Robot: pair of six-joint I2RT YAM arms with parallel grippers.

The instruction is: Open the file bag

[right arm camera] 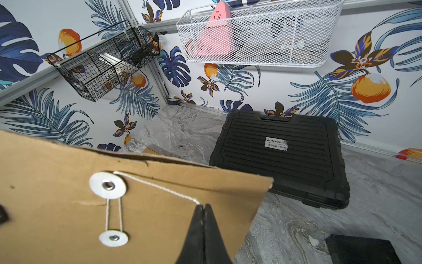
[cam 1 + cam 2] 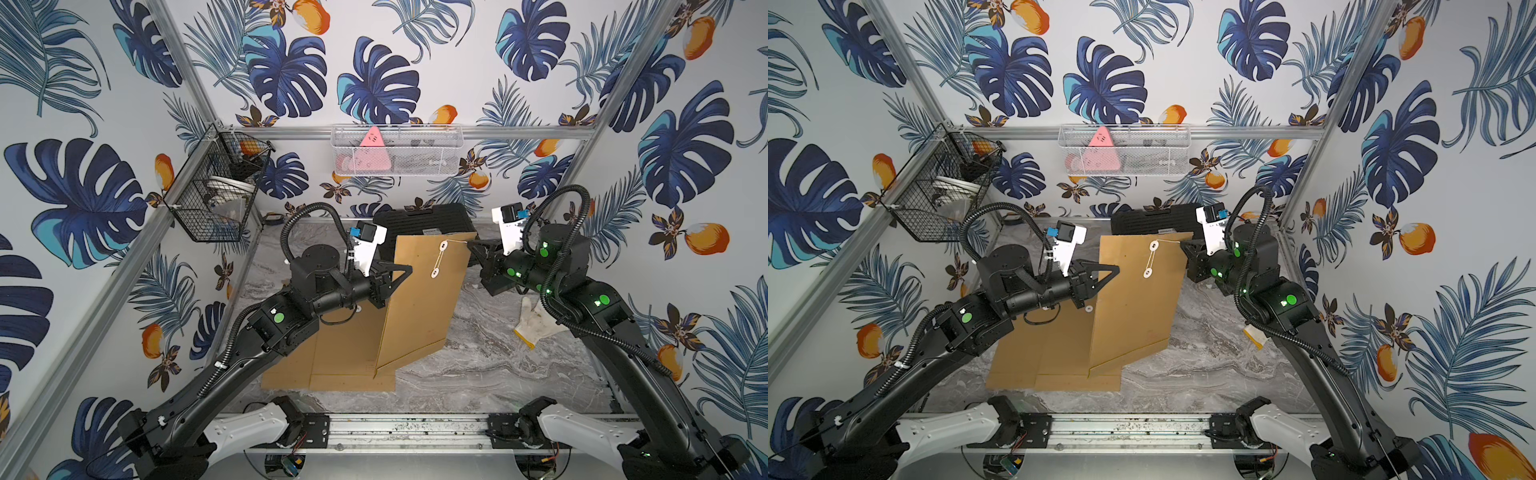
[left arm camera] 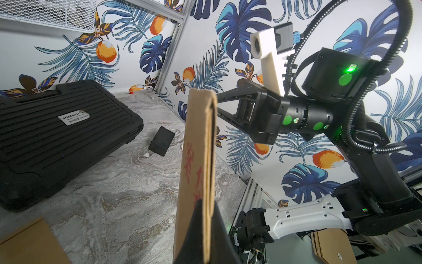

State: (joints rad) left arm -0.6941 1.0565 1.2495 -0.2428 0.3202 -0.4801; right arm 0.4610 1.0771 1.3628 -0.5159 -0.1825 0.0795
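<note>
Unwinding the string [image 1: 159, 188] is the step in hand, and it calls for a circling path, not a straight pull. The kraft file bag [image 2: 424, 299] stands upright just in front of the black tool case [image 2: 424, 222], its top edge overlapping the case's near side in both top views. Its lower end reaches a stack of kraft bags [image 2: 332, 357] lying flat farther forward of the case; whether it rests on them I cannot tell.

The left gripper [image 2: 405, 270] has its jaws pressed onto the bag's side edge, on the side away from the closure. The right gripper [image 1: 202, 206] has its jaws pinched together on the free end of the string, near the bag's top corner closest to the case.

From that pinch the string runs taut to the upper button [image 1: 107, 185]. Two strands drop from there to the lower button [image 1: 113, 238], so the bag looks fastened yet.

The right gripper should carry the string end around the lower button, close to the paper, with light tension so the loop slips off. Hauling toward the tool case would likely tighten the loop or tear a paper washer. The left gripper should hold firm so the bag does not swing.
</note>
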